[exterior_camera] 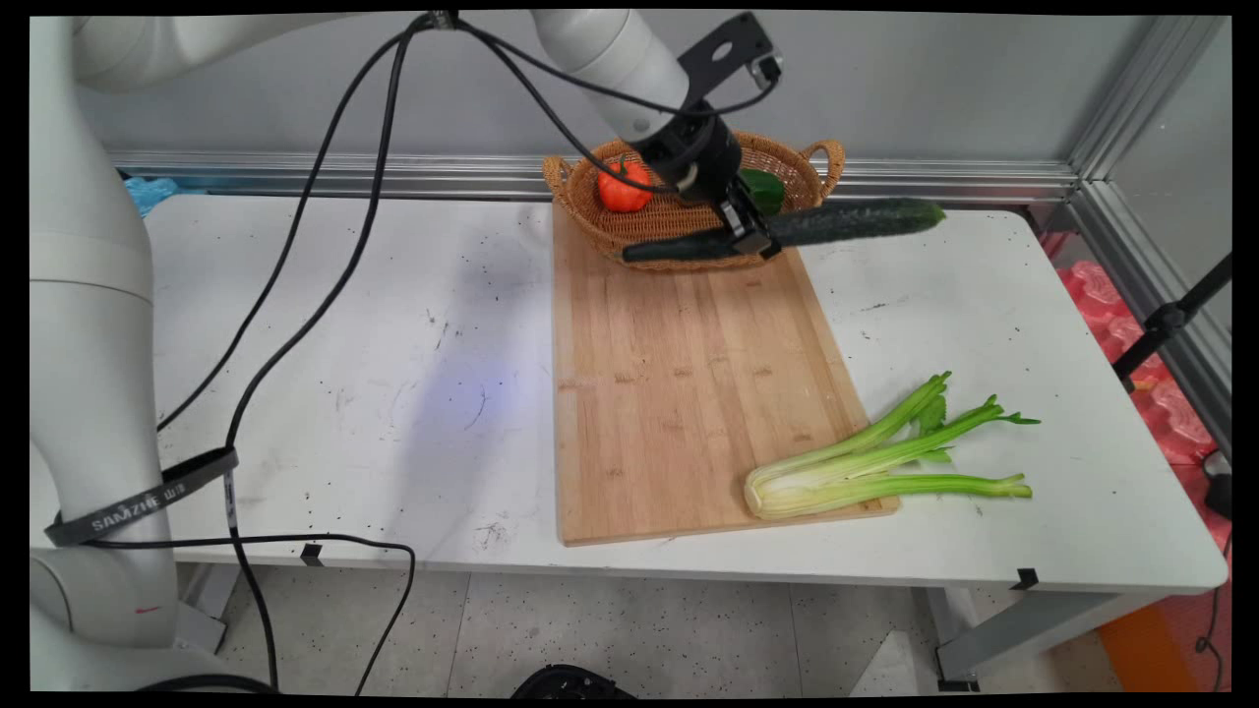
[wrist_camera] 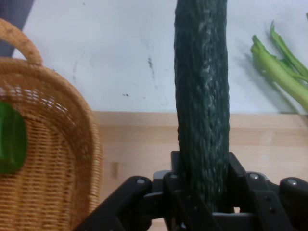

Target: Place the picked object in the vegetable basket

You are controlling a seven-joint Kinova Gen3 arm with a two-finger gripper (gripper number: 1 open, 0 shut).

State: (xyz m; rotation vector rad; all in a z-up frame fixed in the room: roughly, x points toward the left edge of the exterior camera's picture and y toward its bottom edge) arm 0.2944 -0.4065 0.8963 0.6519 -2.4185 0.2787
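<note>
My gripper (exterior_camera: 752,236) is shut on a long dark green cucumber (exterior_camera: 787,230) and holds it level in the air, just in front of the wicker basket (exterior_camera: 600,221) at the far end of the wooden cutting board (exterior_camera: 689,393). In the hand view the cucumber (wrist_camera: 202,110) runs up from between the fingers (wrist_camera: 238,173), over the board (wrist_camera: 134,149) and the white table beyond. The basket (wrist_camera: 53,159) lies to the left there. A red pepper (exterior_camera: 624,187) and a green pepper (exterior_camera: 765,189) sit inside the basket.
A bunch of celery (exterior_camera: 875,457) lies across the board's near right corner, stalks reaching onto the white table (exterior_camera: 1033,344); it also shows as celery (wrist_camera: 281,67) at the hand view's right. Black cables (exterior_camera: 325,246) hang from the arm over the table's left half.
</note>
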